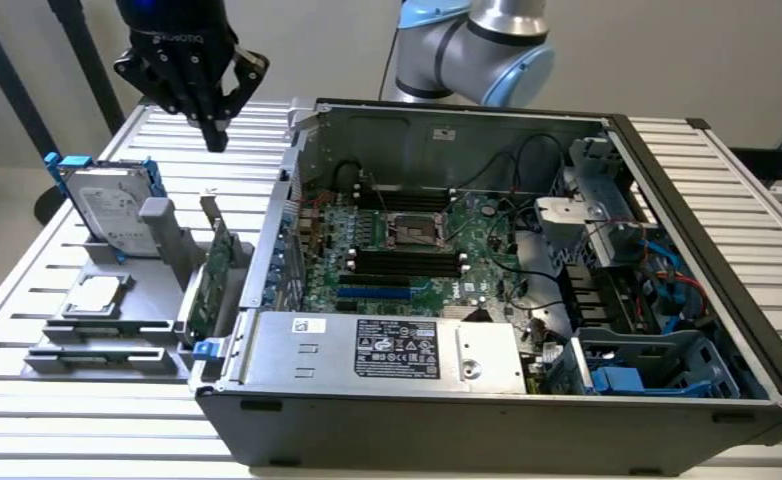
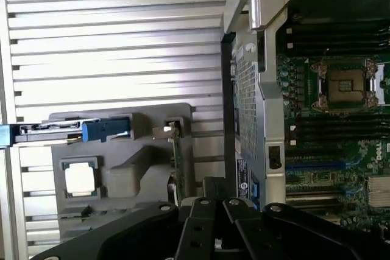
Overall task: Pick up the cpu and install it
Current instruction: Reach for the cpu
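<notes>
The cpu [image 1: 94, 293] [image 2: 81, 178] is a small silver-grey square chip lying flat in a recess of the grey holder [image 1: 164, 290] at the exterior view's left. My gripper [image 1: 215, 135] hangs high above the slatted table behind the holder, fingers shut with nothing between them. In the wrist view the black finger linkages [image 2: 213, 211] point toward the holder. The green motherboard's cpu socket [image 1: 415, 232] [image 2: 346, 84] lies open inside the computer case [image 1: 298, 180].
A silver hard drive with blue rails [image 1: 108, 208] stands upright in the holder, and a green card [image 1: 208, 283] stands on edge beside the case wall. The case holds cables, a power supply [image 1: 391, 350] and a drive cage [image 1: 645, 370].
</notes>
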{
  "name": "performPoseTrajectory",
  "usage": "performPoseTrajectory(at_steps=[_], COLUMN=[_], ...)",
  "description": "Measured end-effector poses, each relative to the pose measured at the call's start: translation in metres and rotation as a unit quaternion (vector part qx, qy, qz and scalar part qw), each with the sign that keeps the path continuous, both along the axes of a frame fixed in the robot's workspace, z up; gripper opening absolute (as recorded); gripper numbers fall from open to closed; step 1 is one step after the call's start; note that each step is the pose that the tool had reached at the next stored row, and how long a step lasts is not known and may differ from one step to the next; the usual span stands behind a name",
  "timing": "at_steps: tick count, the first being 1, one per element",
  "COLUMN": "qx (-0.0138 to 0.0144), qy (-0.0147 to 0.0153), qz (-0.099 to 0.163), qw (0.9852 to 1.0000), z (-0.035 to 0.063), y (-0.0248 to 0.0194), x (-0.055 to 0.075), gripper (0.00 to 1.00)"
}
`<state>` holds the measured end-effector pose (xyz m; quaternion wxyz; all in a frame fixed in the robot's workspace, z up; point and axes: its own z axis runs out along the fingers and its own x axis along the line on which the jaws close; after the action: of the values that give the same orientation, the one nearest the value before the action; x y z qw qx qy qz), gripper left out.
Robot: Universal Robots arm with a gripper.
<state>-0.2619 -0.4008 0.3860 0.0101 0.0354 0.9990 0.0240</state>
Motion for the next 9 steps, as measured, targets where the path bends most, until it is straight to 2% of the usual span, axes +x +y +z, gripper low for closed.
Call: performPoseTrajectory(at_steps=[9], qx=[-0.0002], qy=[0.0], qz=[0.0], qw=[1.0], z=[-0.006], y=[-0.0002], x=[-0.041], gripper=[0.11])
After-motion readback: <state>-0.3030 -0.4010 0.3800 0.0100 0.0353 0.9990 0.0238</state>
